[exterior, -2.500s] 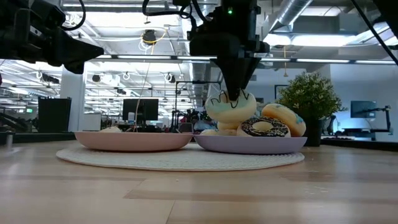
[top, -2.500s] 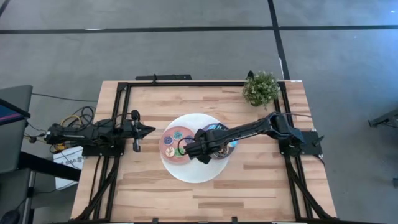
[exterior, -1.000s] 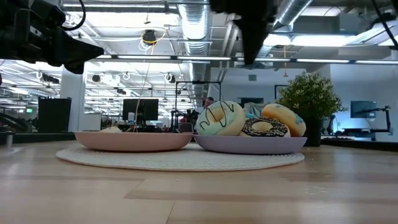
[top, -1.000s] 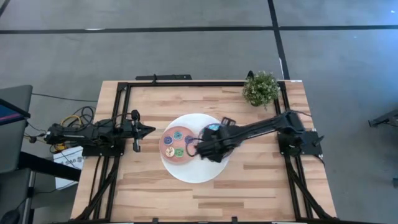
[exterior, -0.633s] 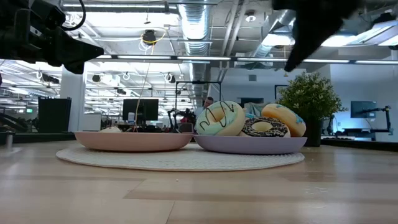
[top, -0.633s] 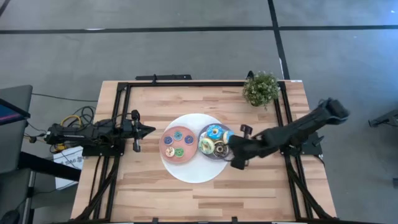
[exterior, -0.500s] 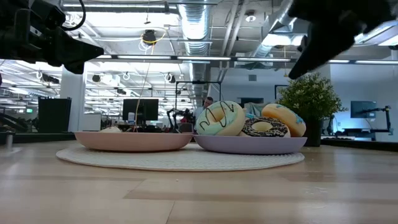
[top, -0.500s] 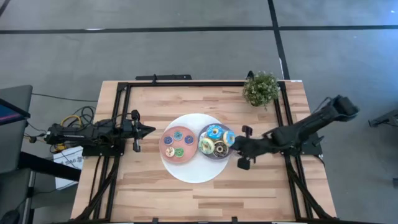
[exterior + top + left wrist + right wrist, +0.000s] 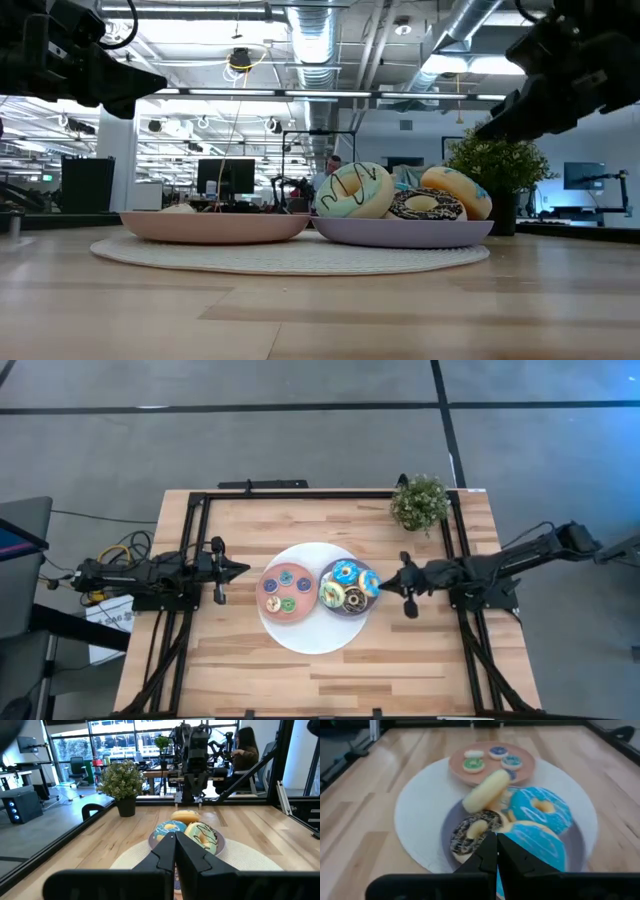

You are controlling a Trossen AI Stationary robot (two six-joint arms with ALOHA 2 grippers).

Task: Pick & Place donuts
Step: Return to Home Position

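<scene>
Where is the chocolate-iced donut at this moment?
In the high view, the chocolate-iced donut lies on the violet plate, just right of the pink plate, with a blue donut beside it.

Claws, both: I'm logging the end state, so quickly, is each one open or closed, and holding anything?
Left claw: closed, holding nothing.
Right claw: closed, holding nothing.

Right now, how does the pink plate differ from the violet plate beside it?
The pink plate holds small donuts lying flat; the violet plate holds big donuts crowded together, one propped on edge. In the low view the pink plate's load barely clears its rim, while the violet plate's rises well above. Both are round, shallow, and sit side by side on the white mat.
</scene>
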